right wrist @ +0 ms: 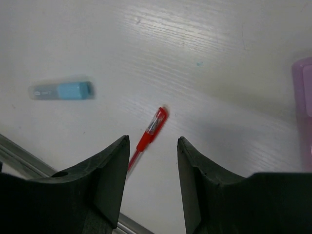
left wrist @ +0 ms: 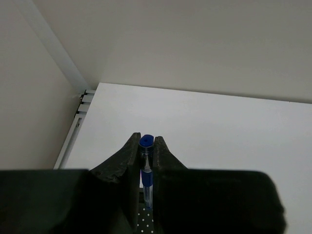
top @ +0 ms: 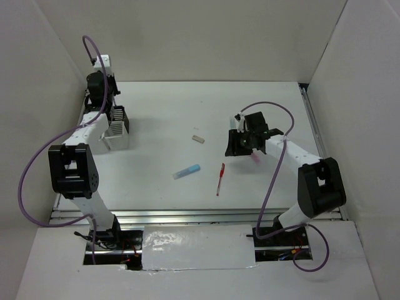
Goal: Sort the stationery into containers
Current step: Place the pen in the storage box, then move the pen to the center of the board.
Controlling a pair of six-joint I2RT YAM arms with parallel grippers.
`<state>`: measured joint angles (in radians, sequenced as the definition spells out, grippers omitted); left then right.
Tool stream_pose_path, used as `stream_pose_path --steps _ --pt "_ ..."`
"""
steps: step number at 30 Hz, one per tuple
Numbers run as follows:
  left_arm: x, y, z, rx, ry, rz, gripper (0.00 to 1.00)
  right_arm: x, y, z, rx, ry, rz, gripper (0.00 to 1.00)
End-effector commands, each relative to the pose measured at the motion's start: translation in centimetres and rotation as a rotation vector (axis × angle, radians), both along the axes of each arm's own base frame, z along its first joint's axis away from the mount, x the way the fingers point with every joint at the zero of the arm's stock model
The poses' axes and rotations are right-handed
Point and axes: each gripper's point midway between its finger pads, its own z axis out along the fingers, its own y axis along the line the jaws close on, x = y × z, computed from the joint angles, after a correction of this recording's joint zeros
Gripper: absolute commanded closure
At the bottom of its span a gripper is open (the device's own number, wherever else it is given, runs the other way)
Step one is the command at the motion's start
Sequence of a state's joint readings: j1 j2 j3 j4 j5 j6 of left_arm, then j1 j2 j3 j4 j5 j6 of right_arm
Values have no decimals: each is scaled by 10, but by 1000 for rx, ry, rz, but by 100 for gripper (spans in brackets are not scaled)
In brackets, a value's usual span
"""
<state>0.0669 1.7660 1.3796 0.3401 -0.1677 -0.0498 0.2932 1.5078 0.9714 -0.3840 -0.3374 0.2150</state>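
White tabletop, bare white walls. At the table's 9 o'clock, by the white bins (top: 117, 132), the left gripper (left wrist: 146, 146) is clamped on the blue pen (left wrist: 146, 178). The right gripper (right wrist: 152, 141) stands parted and empty over the red pen (right wrist: 153, 124). At its 10 o'clock lies the light-blue marker (right wrist: 63, 91), label too blurred to read. A lilac item (right wrist: 304, 97) is cut off at 3 o'clock.

Soft, even light from above fills all three views. Overhead, the white table (top: 169, 119) is bright and slightly washed out, with only faint shadows, and the silvery strip (top: 197, 247) at bottom centre carries glare. In the right wrist view the light-blue marker (right wrist: 63, 90) at left is blurred and the red pen (right wrist: 148, 131) is sharper. The right gripper (right wrist: 152, 140) is dark and underexposed. The left gripper (left wrist: 146, 138) is equally black and soft at the bottom edge, while the blue pen (left wrist: 146, 142) cap is crisp.
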Motion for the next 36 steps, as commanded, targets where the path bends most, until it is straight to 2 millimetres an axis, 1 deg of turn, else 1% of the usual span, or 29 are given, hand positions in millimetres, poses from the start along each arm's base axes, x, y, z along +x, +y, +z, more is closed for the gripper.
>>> stream_pose_path --steps 1,2,3,5,6,11,16,20,22,24,28,32,33,35,36 --pt "7 14 28 34 -97 40 100 0 4 -10 -113 41 32 50" --pt "7 14 25 34 -91 38 100 -2 4 -19 -132 80 37 50" --pt "6 16 18 27 -79 43 97 -6 7 -27 -144 107 48 50" --pt "5 19 11 14 -66 52 92 -6 10 -32 -168 111 55 50" --pt "4 21 4 10 -53 53 91 -7 12 -35 -180 114 62 50" --pt "2 24 -13 -5 -21 61 84 -10 20 -47 -221 126 72 49" --pt "3 23 -23 -24 -1 52 80 -18 30 -62 -253 172 95 48" --pt "1 21 -28 -26 12 42 69 -26 38 -68 -270 187 130 49" --pt "1 19 -29 -25 18 32 64 -30 38 -74 -278 201 132 50" --pt "0 17 -33 -28 26 25 61 -33 39 -79 -285 216 136 51" --pt "-1 13 -43 -34 47 13 56 -38 37 -86 -291 240 141 56" --pt "-2 9 -41 -43 44 -2 46 -39 37 -92 -295 258 144 60" --pt "-2 7 -36 -46 36 -10 44 -40 37 -93 -298 264 145 60" --pt "-4 5 -32 -56 36 -19 42 -41 37 -95 -301 281 149 60" --pt "-5 4 -25 -59 25 -27 41 -41 37 -95 -300 284 148 59"
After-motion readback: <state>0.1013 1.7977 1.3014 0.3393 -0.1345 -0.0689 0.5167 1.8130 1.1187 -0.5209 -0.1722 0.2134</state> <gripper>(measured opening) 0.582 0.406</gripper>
